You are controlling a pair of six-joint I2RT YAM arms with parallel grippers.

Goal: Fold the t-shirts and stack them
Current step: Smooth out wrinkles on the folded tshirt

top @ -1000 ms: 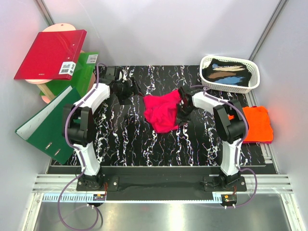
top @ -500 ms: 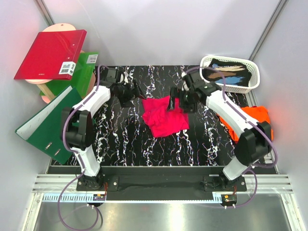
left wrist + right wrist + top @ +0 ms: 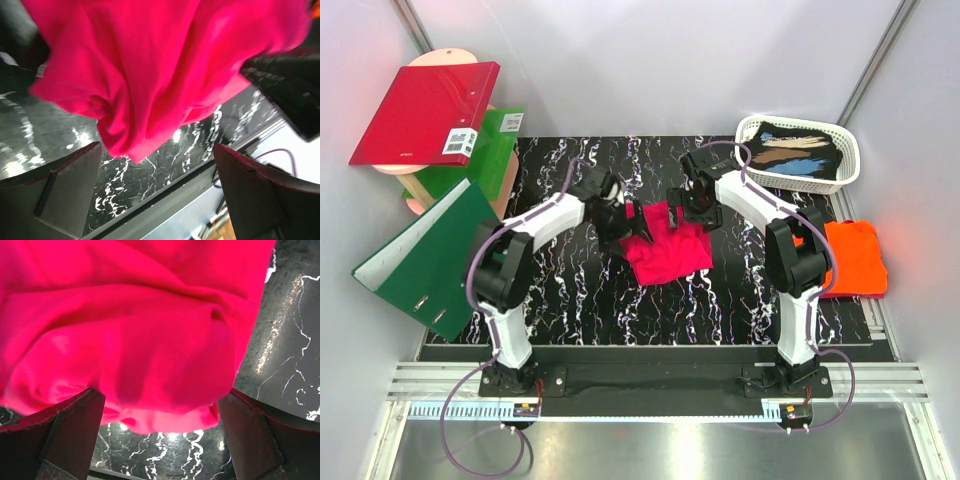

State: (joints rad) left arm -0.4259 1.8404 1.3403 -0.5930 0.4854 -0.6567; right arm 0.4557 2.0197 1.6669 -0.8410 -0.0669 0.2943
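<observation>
The magenta-pink t-shirt (image 3: 667,247) lies in a rumpled, partly folded heap on the black marbled table (image 3: 570,290). My left gripper (image 3: 617,216) is open at the shirt's upper left edge; in the left wrist view the shirt (image 3: 160,65) sits just beyond its spread fingers (image 3: 55,195). My right gripper (image 3: 686,206) is open at the upper right edge. In the right wrist view the cloth (image 3: 125,340) bulges between its wide-set fingers (image 3: 260,440) without being pinched. The orange t-shirt (image 3: 856,258) lies folded at the table's right edge.
A white basket (image 3: 749,130) holding dark cloth stands at the back right. A red ring binder (image 3: 425,112) rests on a pink stool at the back left, with green binders (image 3: 415,262) leaning below it. Grey walls close in both sides.
My right gripper opened and let go of the magenta shirt, which dropped into a flatter heap. My left arm swung right to the shirt's left edge. The right arm drew back towards its far corner.
</observation>
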